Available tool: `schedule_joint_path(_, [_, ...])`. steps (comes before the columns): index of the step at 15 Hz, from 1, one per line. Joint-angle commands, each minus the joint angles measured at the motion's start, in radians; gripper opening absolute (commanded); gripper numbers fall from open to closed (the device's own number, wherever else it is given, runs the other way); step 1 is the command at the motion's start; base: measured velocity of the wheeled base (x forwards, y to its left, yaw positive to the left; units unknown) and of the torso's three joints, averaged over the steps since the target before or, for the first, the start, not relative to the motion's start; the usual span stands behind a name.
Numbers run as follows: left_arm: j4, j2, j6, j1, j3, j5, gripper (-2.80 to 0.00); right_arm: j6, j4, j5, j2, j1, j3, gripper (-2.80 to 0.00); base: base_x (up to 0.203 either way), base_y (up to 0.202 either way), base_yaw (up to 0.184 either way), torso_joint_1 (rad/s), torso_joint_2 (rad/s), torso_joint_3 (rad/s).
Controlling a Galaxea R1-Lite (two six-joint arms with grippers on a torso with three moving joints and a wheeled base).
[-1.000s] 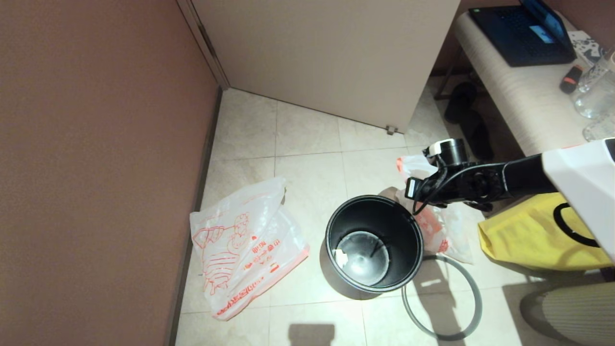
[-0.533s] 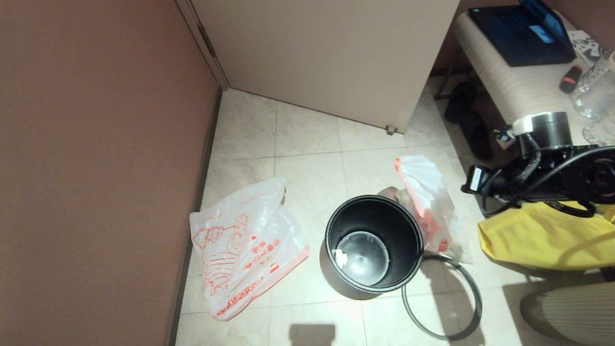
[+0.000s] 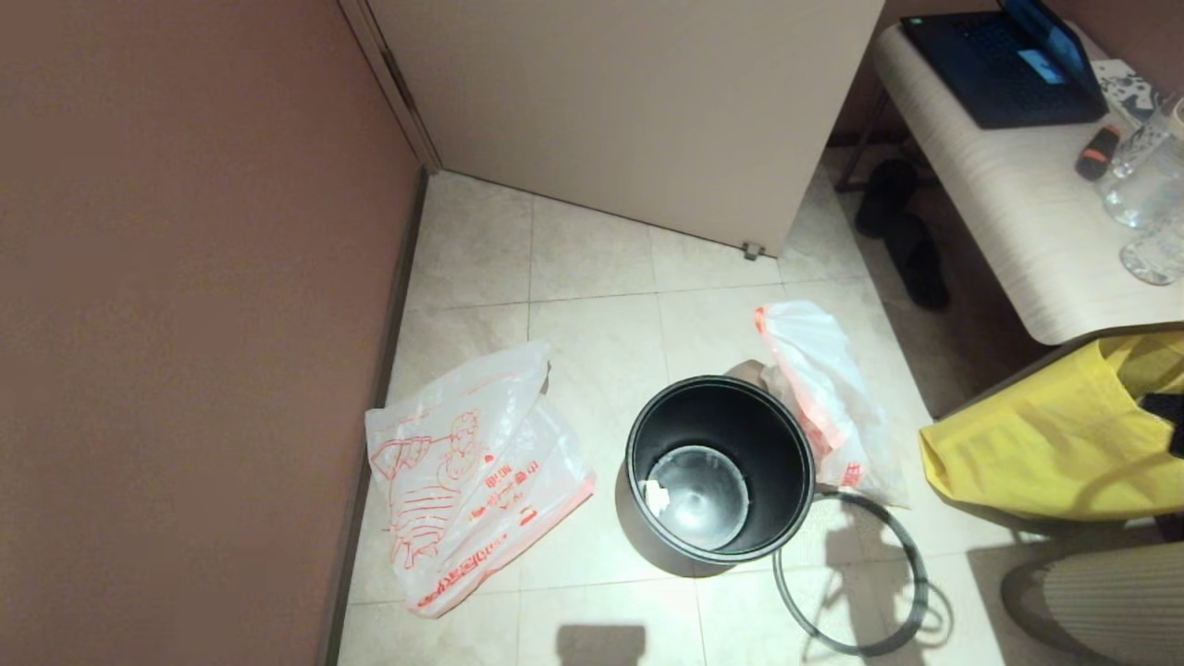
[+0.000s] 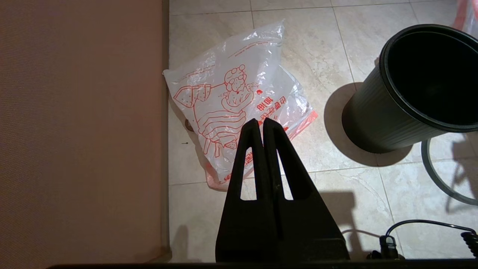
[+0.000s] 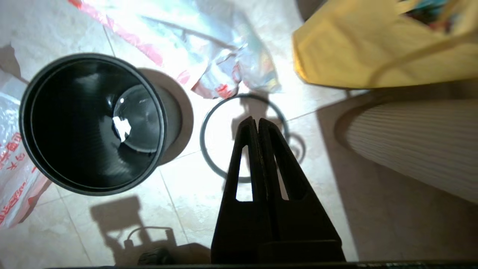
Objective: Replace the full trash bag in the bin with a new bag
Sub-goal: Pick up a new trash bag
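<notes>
- My left gripper [image 4: 260,123] hangs above the floor with its fingers pressed together on nothing, over the flat, translucent white new bag with the red cartoon drawing [image 3: 472,472], which lies by the wall.
- My right gripper [image 5: 254,122] is likewise closed and empty, above the loose thin grey hoop [image 3: 856,573] on the tiles.
- The small round black plastic bin [image 3: 720,467] stands unlined between both bags.
- The lumpy, translucent white full trash bag [image 3: 828,398] lies just beside the bin, near the yellow cloth tote [image 3: 1036,453].
</notes>
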Motion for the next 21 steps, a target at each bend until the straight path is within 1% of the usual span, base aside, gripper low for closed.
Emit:
schedule_joint_path(1, [0.000, 0.001, 0.000, -0.001, 0.000, 0.001, -2.80, -0.006, 0.079, -0.032, -0.341, -0.012, 0.040, -2.80, 0.000, 0.000, 0.000, 0.000, 0.00, 0.000])
schedule_joint_path(4, [0.000, 0.001, 0.000, 0.001, 0.000, -0.001, -2.80, -0.047, 0.200, -0.065, -0.592, -0.046, 0.067, -2.80, 0.000, 0.000, 0.000, 0.000, 0.00, 0.000])
schedule_joint_path(6, [0.000, 0.001, 0.000, 0.001, 0.000, -0.001, -2.80, -0.128, 0.245, -0.087, -0.720, -0.088, 0.082, -2.80, 0.000, 0.000, 0.000, 0.000, 0.00, 0.000])
schedule_joint_path(8, [0.000, 0.001, 0.000, 0.001, 0.000, 0.000, -2.80, -0.209, 0.261, -0.084, -0.811, -0.109, 0.116, -2.80, 0.000, 0.000, 0.000, 0.000, 0.00, 0.000])
schedule_joint_path(9, [0.000, 0.000, 0.000, 0.001, 0.000, 0.000, -2.80, -0.248, 0.264, -0.066, -0.856, -0.110, 0.147, -2.80, 0.000, 0.000, 0.000, 0.000, 0.00, 0.000])
schedule_joint_path(10, [0.000, 0.001, 0.000, 0.001, 0.000, -0.001, -2.80, -0.279, 0.265, -0.029, -0.894, -0.112, 0.184, -2.80, 0.000, 0.000, 0.000, 0.000, 0.00, 0.000])
schedule_joint_path(12, [0.000, 0.000, 0.000, 0.000, 0.000, 0.000, -2.80, -0.330, 0.261, 0.072, -0.964, -0.120, 0.278, -2.80, 0.000, 0.000, 0.000, 0.000, 0.00, 0.000])
schedule_joint_path(13, [0.000, 0.001, 0.000, 0.001, 0.000, 0.001, -2.80, -0.358, 0.260, 0.094, -0.995, -0.123, 0.316, -2.80, 0.000, 0.000, 0.000, 0.000, 0.00, 0.000])
schedule_joint_path(15, [0.000, 0.001, 0.000, 0.001, 0.000, 0.000, -2.80, -0.446, 0.255, 0.117, -1.088, -0.126, 0.411, -2.80, 0.000, 0.000, 0.000, 0.000, 0.00, 0.000])
schedule_joint_path(17, [0.000, 0.001, 0.000, 0.001, 0.000, 0.000, -2.80, -0.449, 0.209, 0.125, -1.093, -0.128, 0.447, -2.80, 0.000, 0.000, 0.000, 0.000, 0.00, 0.000])
schedule_joint_path(18, [0.000, 0.001, 0.000, 0.001, 0.000, -0.001, -2.80, -0.452, 0.200, 0.147, -1.093, -0.127, 0.479, -2.80, 0.000, 0.000, 0.000, 0.000, 0.00, 0.000])
schedule_joint_path(20, [0.000, 0.000, 0.000, 0.001, 0.000, -0.001, -2.80, -0.464, 0.194, 0.259, -1.094, -0.127, 0.554, -2.80, 0.000, 0.000, 0.000, 0.000, 0.00, 0.000])
schedule_joint_path(21, [0.000, 0.001, 0.000, 0.001, 0.000, 0.001, -2.80, -0.464, 0.168, 0.293, -1.094, -0.128, 0.579, -2.80, 0.000, 0.000, 0.000, 0.000, 0.00, 0.000])
